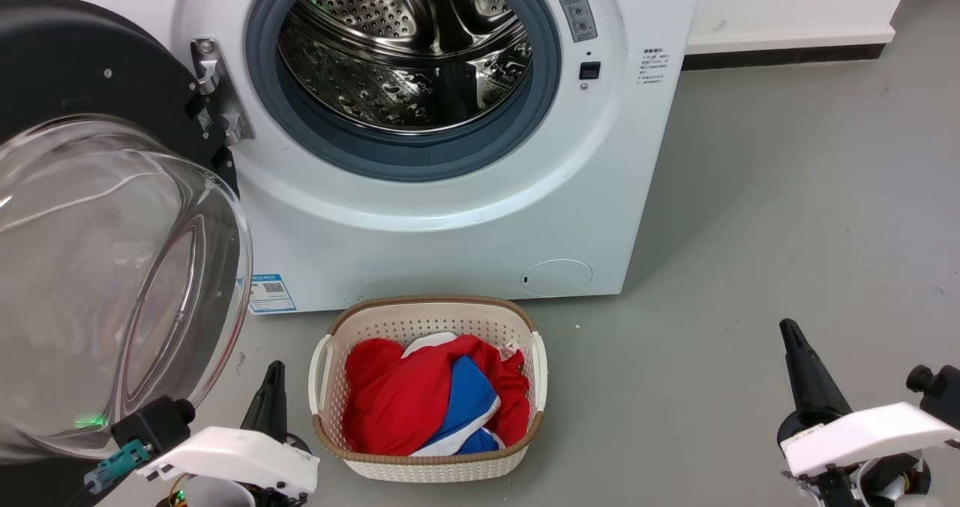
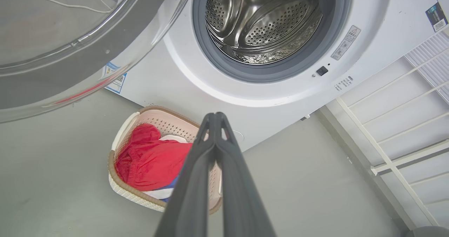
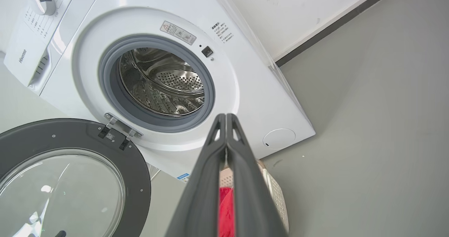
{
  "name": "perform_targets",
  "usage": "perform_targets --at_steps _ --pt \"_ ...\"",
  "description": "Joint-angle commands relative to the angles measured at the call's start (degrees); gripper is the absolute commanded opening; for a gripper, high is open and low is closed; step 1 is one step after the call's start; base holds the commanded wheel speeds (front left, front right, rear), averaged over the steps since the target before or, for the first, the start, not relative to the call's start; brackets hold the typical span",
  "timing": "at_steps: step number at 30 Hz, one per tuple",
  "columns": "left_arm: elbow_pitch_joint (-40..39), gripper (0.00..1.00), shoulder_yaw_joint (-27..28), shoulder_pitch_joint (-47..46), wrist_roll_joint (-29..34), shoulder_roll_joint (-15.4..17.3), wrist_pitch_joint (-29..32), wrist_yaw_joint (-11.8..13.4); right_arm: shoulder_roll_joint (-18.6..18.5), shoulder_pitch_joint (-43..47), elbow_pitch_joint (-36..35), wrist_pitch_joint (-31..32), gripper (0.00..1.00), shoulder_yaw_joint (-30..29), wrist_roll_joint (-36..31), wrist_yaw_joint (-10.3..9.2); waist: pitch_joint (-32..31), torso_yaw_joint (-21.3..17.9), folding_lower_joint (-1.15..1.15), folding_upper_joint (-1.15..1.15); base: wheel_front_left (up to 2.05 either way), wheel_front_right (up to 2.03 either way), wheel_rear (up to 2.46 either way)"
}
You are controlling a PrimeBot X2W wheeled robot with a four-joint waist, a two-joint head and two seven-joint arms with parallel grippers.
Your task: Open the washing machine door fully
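"Looking at the washing machine door (image 1: pixel 90 267) first, what do we see?"

"We see it swung out at the left side of the washing machine (image 1: pixel 450 229), hanging on its metal hinge (image 1: pixel 215 79). Its rim is black, and the clear glass bowl in the middle bulges toward us. The round opening is uncovered, so the grey rubber ring (image 1: pixel 405 162) and the steel drum (image 1: pixel 405 57) with its many small holes are plain to see."

"And in front of the machine?"

"A cream laundry basket (image 1: pixel 427 469) stands on the grey floor (image 1: pixel 750 229), just before the machine, with red, blue and white clothes (image 1: pixel 397 402) inside."

"How do we hold our arms?"

"Both are low and apart from the door. Our left gripper (image 1: pixel 275 368) is at the lower left, between the glass bowl and the basket, near both. Our right gripper (image 1: pixel 787 327) is at the lower right, above bare floor and well apart from the basket. Both point up toward the machine."

"And the fingers?"

"In each wrist view the two dark fingers (image 2: pixel 189 195) lie pressed together up to the tips, and nothing is between them."
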Motion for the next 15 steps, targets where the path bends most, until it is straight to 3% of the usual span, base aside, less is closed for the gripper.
perform_targets --at_steps 1,15 --pt "-0.4 0.0 0.9 -1.8 -1.9 0.0 0.4 -0.7 0.1 -1.6 -0.4 0.3 0.0 -0.4 2.2 0.0 0.0 0.1 0.0 0.0 0.0 0.0 0.0" --pt "0.5 0.0 3.6 -2.4 -10.3 -1.6 2.4 -3.4 0.5 -2.2 0.7 1.7 0.0 -1.2 11.8 0.0 0.0 0.8 0.0 0.0 0.0 0.0 0.0"
